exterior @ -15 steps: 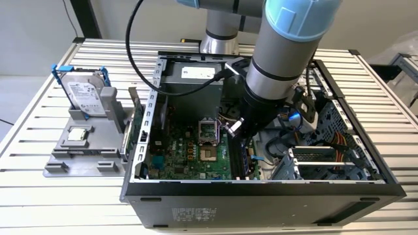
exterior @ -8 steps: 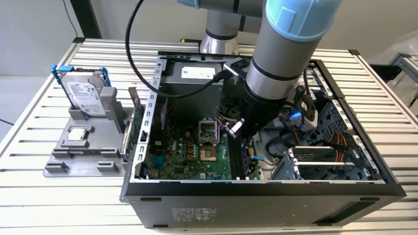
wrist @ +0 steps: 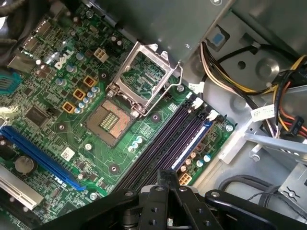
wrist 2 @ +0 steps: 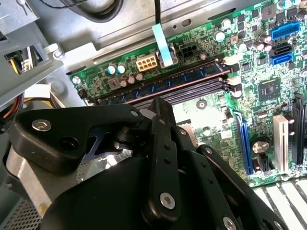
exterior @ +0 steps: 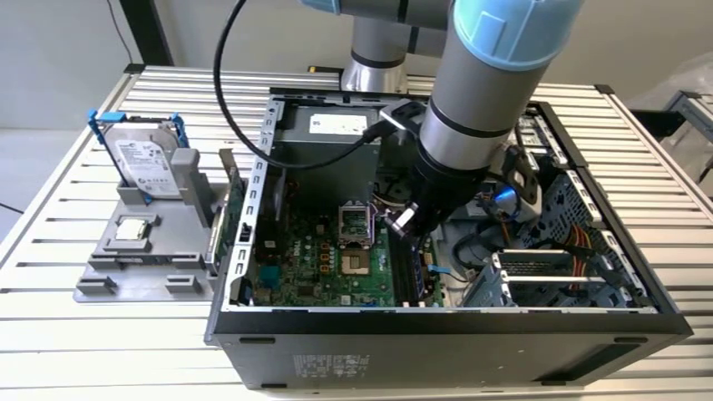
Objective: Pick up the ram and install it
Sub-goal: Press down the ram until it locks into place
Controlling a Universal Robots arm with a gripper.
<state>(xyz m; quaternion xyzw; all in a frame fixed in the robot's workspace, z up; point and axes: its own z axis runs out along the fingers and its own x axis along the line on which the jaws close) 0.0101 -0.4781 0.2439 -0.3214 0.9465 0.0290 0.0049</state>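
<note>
The long, narrow dark ram stick (wrist 2: 168, 82) sits seated in the black memory slots (wrist: 165, 143) just beyond the black gripper (wrist 2: 160, 112); jaw state cannot be determined. The exterior view shows the open computer case (exterior: 446, 322).

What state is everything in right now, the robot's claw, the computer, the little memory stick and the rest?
Computer case: lying on its side, panel off.
Ram: lying in the outermost memory slot; fully clicked in or not, I cannot tell.
Other memory slots: empty.
Processor socket: empty, its metal cover flipped up.
Gripper: down inside the case above the slots; open or shut, I cannot tell.
Hard drive: standing upright in the grey holder beside the case.
</note>
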